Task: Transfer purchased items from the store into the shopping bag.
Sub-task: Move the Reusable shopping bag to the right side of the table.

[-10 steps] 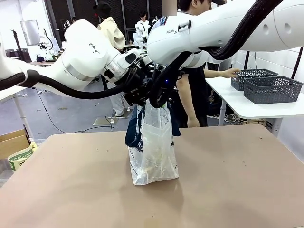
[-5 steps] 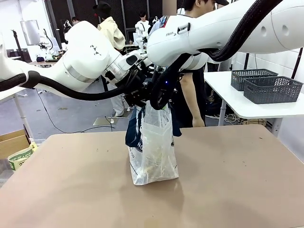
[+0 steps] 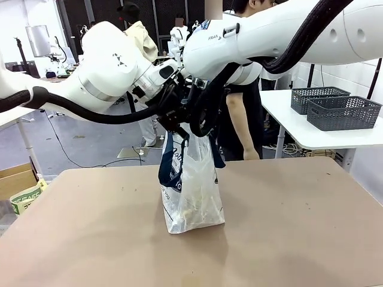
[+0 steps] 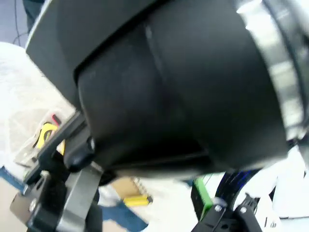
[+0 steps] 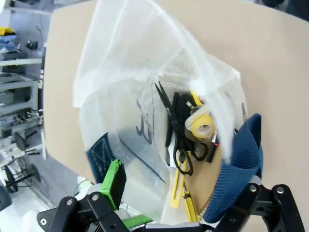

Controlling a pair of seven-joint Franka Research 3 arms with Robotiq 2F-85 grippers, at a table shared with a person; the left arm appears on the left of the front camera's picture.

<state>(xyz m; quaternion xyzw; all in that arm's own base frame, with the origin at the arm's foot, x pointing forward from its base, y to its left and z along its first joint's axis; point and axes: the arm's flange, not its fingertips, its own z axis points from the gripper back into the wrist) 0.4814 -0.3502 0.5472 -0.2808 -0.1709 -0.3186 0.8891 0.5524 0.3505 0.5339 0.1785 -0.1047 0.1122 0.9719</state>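
The shopping bag stands on the tabletop, scissors and tape inside. The right end effector is spread wide over its mouth. The left end effector is spread wide too.

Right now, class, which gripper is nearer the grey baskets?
Right. The right gripper is at the top of the bag, on the side towards the baskets. The left gripper is also at the bag's top, on the side away from them.
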